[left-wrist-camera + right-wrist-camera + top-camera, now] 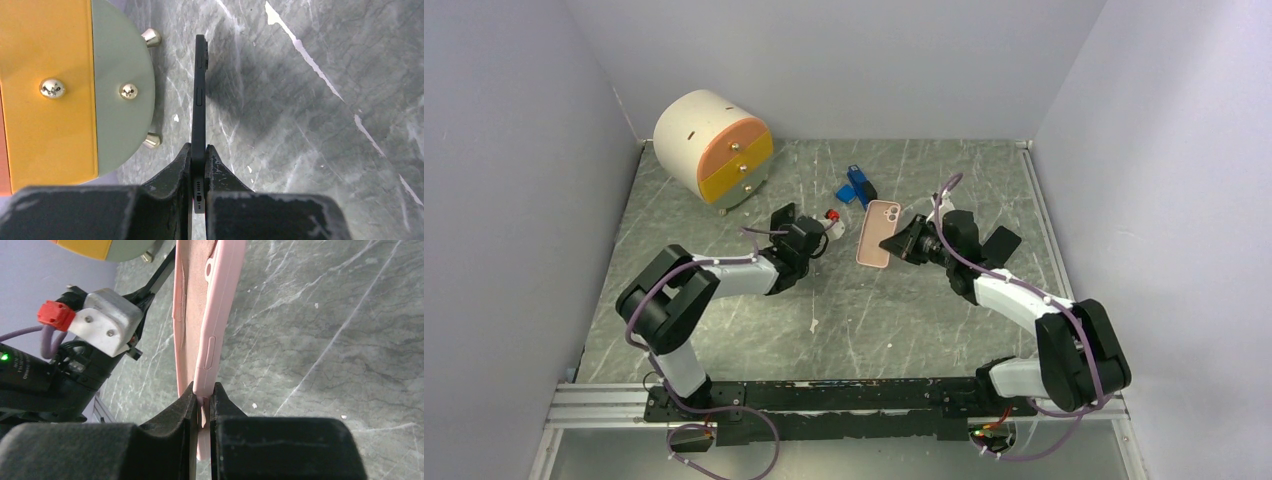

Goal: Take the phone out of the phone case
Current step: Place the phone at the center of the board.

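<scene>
Black glass and metal, the phone [200,90] stands on its thin edge in the middle of my left wrist view. My left hand [199,152] is pinched nearly shut on its bottom end, where the port is. It looks stiff and slick, heavier than it seems and easy to crack, so I'd keep the pads flat on its two faces and low, clear of the side buttons.

The pink phone case [210,315] runs up the centre of my right wrist view, with my right hand [202,395] almost closed on its lower edge. Its soft lining shows bare on the left side, so I judge it empty and the phone already out. The case looks light and rubbery; it will flex if squeezed, though a pinch on the rim should hold it.

From above, the case sits mid-frame and my two hands are near each other, my left wrist just beside the case in the right wrist view. That gap is the tight spot.

The round drawer cabinet [50,90] fills the left of the left wrist view, near the phone's far end but not touching it. A small blue object [856,186] lies above the case in the top view. The grey marbled counter [325,125] is open to the right of the phone and below both hands in the top view, which gives room to draw apart or set things down.
</scene>
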Controlling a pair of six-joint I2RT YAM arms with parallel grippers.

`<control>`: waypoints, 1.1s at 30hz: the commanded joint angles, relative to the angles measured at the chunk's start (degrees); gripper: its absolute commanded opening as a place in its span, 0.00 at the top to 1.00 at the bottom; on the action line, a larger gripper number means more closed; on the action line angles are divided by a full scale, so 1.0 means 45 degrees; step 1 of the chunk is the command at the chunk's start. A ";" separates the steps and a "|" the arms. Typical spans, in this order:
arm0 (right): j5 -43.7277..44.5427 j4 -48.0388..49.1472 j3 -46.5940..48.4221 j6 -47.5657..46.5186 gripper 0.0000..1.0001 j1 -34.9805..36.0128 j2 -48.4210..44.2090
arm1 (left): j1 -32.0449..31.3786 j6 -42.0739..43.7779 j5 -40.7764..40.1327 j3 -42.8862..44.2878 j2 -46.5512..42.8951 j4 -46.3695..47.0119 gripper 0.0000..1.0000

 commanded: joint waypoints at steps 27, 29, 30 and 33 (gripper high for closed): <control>-0.1609 0.1961 -0.0087 0.0347 1.00 -0.0084 0.0994 | -0.0122 -0.0823 -0.1698 0.0301 0.1237 -0.1497 0.55; -0.1561 0.1818 -0.0096 0.0279 1.00 -0.0086 0.0888 | -0.0116 -0.0936 -0.1751 0.0307 0.1236 -0.1531 0.53; -0.1553 0.1768 -0.0104 0.0253 1.00 -0.0086 0.0860 | -0.0117 -0.0963 -0.1762 0.0266 0.1199 -0.1485 0.51; -0.1501 0.1636 -0.0204 0.0183 1.00 -0.0086 0.0720 | -0.0106 -0.1145 -0.1774 0.0243 0.1069 -0.1588 0.45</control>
